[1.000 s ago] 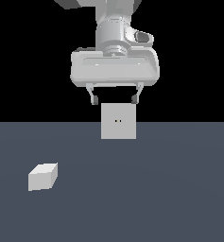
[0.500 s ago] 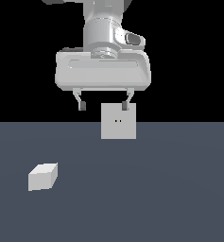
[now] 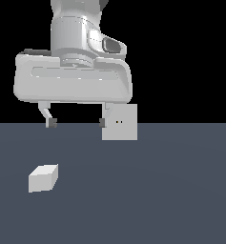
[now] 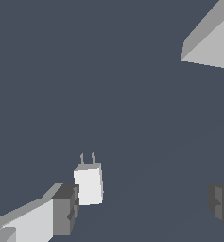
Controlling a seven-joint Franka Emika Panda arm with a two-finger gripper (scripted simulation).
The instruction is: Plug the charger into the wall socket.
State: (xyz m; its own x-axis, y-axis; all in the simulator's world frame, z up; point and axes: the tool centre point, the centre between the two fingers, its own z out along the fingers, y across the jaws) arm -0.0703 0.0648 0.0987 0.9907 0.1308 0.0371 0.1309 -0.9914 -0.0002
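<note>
One pale grey two-fingered gripper, jaws spread wide and empty, now looms larger and further toward the exterior view's left than before. The small white-grey block charger lies unmoved below it; the flat light-grey square wall socket stands just behind one finger.

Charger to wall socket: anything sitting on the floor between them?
Nothing. In the exterior view the dark floor between the charger and the wall socket is bare; the open claw hangs above it.
</note>
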